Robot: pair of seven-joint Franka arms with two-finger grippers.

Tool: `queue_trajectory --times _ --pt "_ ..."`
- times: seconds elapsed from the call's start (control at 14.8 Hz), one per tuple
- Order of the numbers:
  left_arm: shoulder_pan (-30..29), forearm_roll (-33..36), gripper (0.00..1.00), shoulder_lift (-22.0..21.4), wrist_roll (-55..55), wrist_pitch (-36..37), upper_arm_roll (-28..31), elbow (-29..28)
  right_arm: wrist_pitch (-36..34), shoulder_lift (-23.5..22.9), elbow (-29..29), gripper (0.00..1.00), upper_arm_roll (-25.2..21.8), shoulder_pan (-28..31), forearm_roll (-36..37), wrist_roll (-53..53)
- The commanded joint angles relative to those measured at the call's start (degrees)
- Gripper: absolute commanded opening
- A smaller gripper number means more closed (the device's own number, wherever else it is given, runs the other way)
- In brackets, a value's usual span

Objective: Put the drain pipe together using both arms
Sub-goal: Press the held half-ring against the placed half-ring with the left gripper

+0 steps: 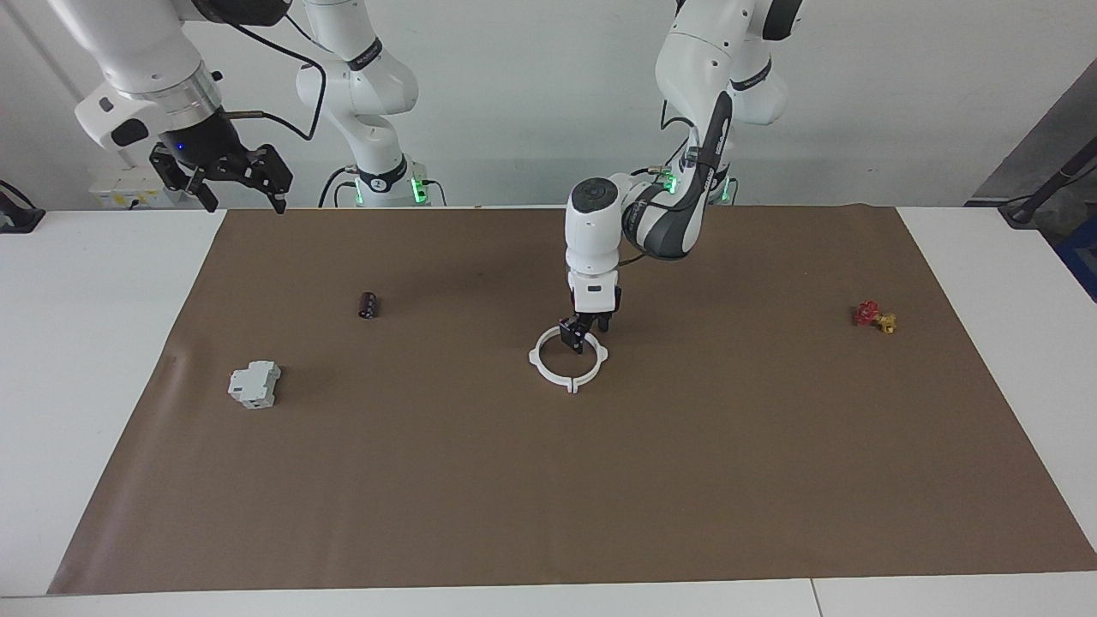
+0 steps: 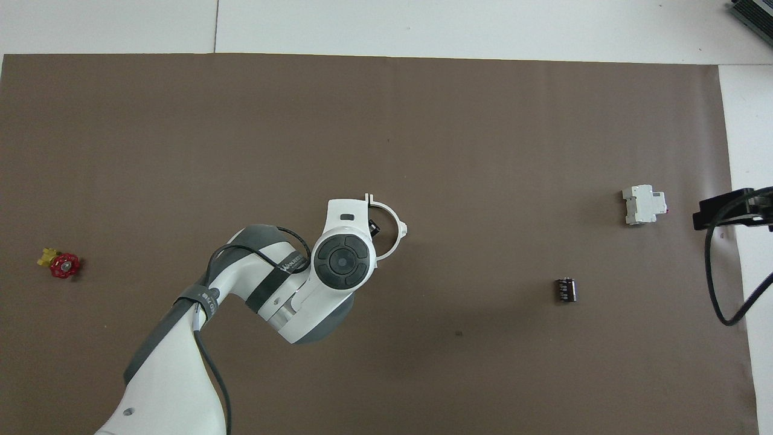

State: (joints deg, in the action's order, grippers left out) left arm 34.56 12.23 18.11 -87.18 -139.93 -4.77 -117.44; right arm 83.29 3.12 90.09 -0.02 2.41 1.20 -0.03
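The drain pipe's two white half-rings lie joined as one ring (image 1: 553, 374) in the middle of the brown mat; part of its arc shows in the overhead view (image 2: 394, 219). My left gripper (image 1: 584, 332) hangs open just over the ring's edge nearer the robots, holding nothing. In the overhead view the left arm's wrist hides most of it and one black finger (image 2: 374, 228) shows inside the ring. My right gripper (image 1: 230, 174) waits open and empty, raised over the mat's corner at the right arm's end; it also shows in the overhead view (image 2: 724, 212).
A grey boxy block (image 1: 254, 384) (image 2: 644, 205) and a small dark cylinder (image 1: 368, 304) (image 2: 566, 289) lie toward the right arm's end. A red and yellow valve piece (image 1: 874, 317) (image 2: 60, 264) lies toward the left arm's end.
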Motion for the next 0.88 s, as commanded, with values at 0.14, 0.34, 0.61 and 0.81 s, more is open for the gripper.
queue_trajectory --times 0.14,0.34,0.61,0.81 --pt "0.9 1.6 1.00 0.7 -1.1 3.4 0.8 3.5 0.8 0.1 0.6 1.00 0.3 0.7 -1.0 0.6" --pt "0.3 1.6 1.00 -1.5 -0.4 8.4 0.7 5.6 0.8 0.1 0.6 1.00 0.3 0.7 -0.9 0.6" --pt "-1.8 1.4 1.00 -10.1 6.8 18.3 0.9 6.3 0.8 0.1 0.6 1.00 0.3 0.7 -0.9 0.6" --pt "-5.2 1.1 1.00 -14.4 21.0 27.8 0.9 8.6 0.8 0.1 0.6 1.00 0.3 0.7 -0.9 0.6"
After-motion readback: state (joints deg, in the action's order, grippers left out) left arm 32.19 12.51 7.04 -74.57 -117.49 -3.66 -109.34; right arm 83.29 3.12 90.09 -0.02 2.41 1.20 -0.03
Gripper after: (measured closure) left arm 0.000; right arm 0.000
